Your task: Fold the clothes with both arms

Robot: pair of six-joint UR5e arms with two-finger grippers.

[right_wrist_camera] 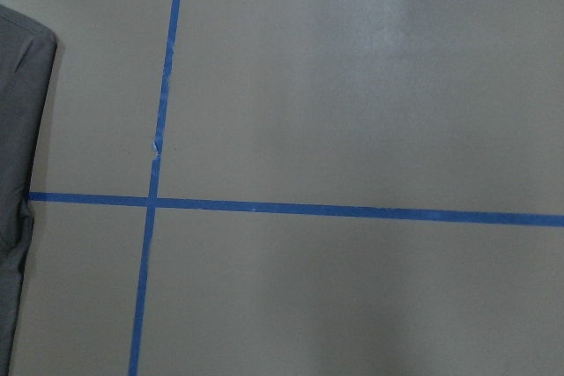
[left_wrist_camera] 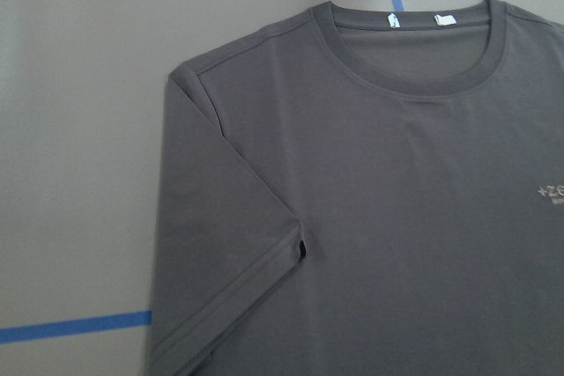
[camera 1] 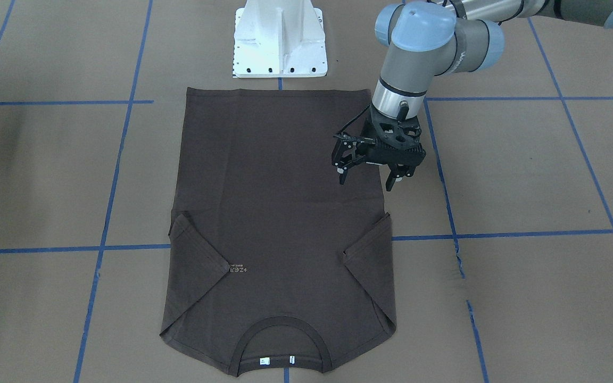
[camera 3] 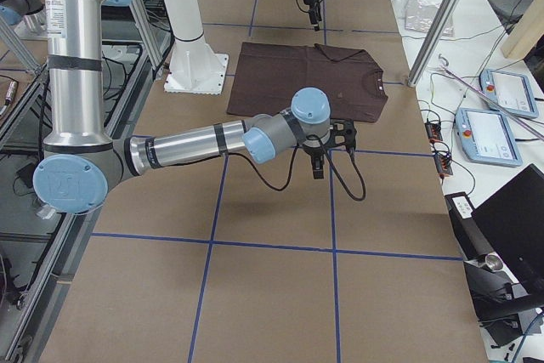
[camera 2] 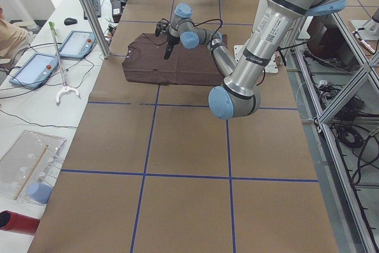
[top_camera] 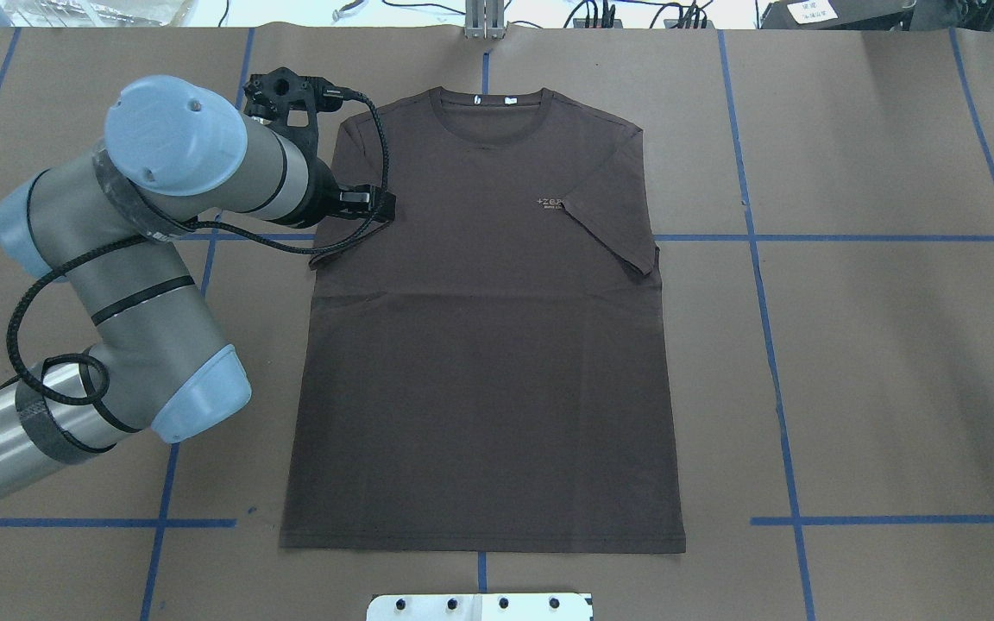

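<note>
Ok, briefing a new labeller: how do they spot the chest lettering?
In the overhead view, find the dark brown T-shirt lying flat. Below its ribbed collar, toward that view's right, small pale lettering meets the folded-in sleeve; the white neck tags sit inside the collar instead.

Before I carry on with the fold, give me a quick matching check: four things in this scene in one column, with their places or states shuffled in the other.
Column A
1. left gripper
2. right gripper
3. sleeves
4. neck tags

Column B
a. white, inside the collar
b. open, above the T-shirt's side edge
c. folded in onto the T-shirt's body
d. off the T-shirt, above bare table

Pairs: 1-b, 2-d, 3-c, 4-a
</note>
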